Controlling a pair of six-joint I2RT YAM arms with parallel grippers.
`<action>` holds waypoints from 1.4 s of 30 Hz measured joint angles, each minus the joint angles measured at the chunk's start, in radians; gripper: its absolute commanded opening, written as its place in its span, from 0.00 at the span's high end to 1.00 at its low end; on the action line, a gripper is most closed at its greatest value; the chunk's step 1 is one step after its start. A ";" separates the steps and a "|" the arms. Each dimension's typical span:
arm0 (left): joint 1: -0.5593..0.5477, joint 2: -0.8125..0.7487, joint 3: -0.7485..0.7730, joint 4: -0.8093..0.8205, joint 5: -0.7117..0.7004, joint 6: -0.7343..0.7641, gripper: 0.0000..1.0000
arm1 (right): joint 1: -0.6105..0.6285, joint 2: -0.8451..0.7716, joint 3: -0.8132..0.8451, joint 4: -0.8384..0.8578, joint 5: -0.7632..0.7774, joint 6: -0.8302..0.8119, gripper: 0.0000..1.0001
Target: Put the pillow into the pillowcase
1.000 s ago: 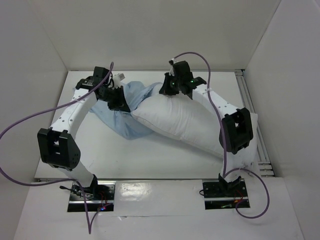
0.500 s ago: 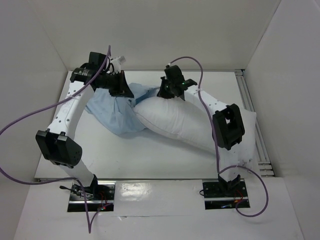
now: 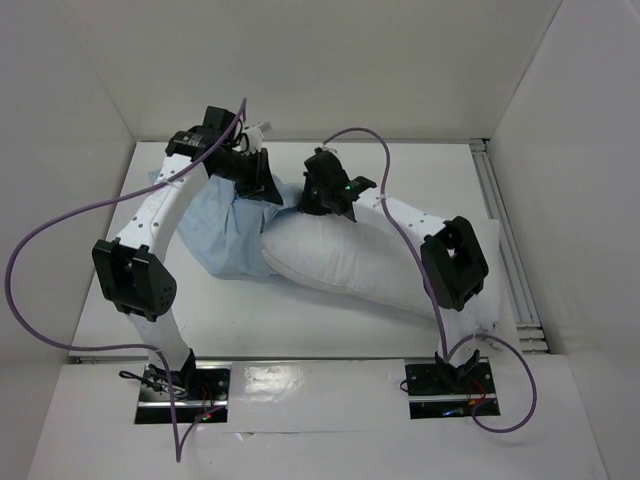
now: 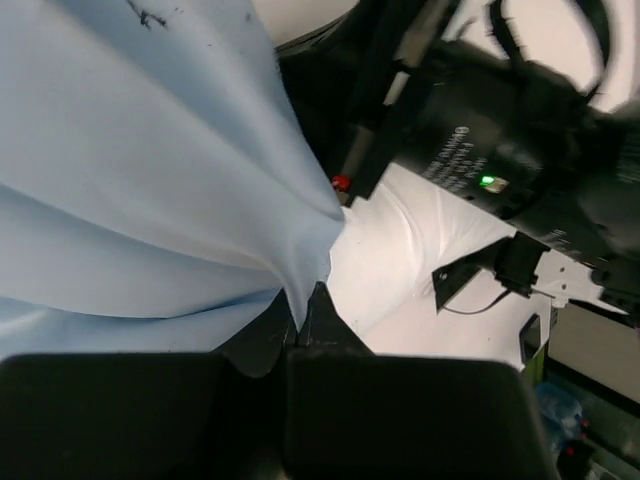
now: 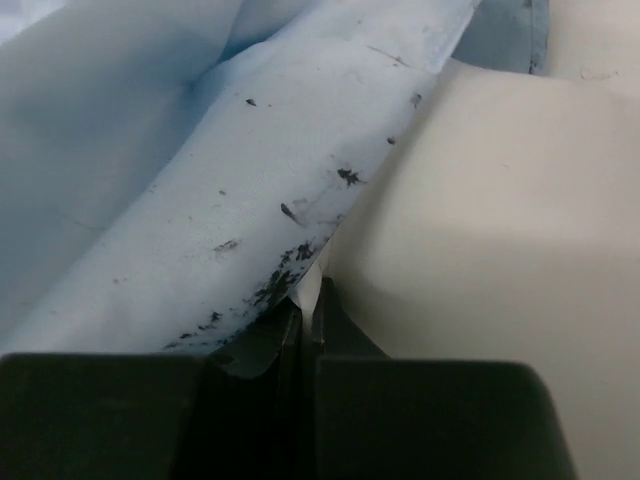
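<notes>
The white pillow [image 3: 370,262] lies slantwise from the table's middle to the right front, under my right arm. The light blue pillowcase [image 3: 222,232] is bunched at its left end and drawn over the pillow's upper corner. My left gripper [image 3: 262,188] is shut on a fold of the pillowcase [image 4: 150,150], its jaws closed at the cloth [image 4: 304,302]. My right gripper [image 3: 320,203] is close beside it, at the pillow's top edge. In the right wrist view it [image 5: 312,298] is shut on the smudged pillowcase edge [image 5: 230,190], with the pillow [image 5: 500,220] pressed against it.
White enclosure walls stand at the left, back and right. A metal rail [image 3: 500,225] runs along the table's right edge. Purple cables [image 3: 70,232] loop off both arms. The right arm's black wrist [image 4: 470,140] fills the left wrist view's upper right.
Both grippers moved nearer each other, holding the pillowcase. The pillow's left end slid left, but the blue cloth covers no more of it than before.
</notes>
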State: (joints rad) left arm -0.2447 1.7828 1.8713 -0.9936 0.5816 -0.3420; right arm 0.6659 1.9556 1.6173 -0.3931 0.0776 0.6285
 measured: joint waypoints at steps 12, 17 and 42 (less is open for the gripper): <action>-0.011 -0.021 -0.158 -0.005 -0.041 0.017 1.00 | -0.010 -0.215 -0.326 0.277 0.120 0.087 0.50; -0.011 -0.026 -0.157 -0.003 -0.070 0.013 1.00 | -0.034 -0.234 -0.311 0.319 0.062 0.027 0.10; 0.032 -0.026 -0.158 0.029 -0.121 -0.063 1.00 | 0.414 -0.393 -0.476 0.201 0.331 -0.550 0.65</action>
State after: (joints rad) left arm -0.2127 1.7565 1.7138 -0.9649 0.4610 -0.4053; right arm 1.0794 1.5627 1.1408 -0.1921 0.4084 0.0788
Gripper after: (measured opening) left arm 0.028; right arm 0.592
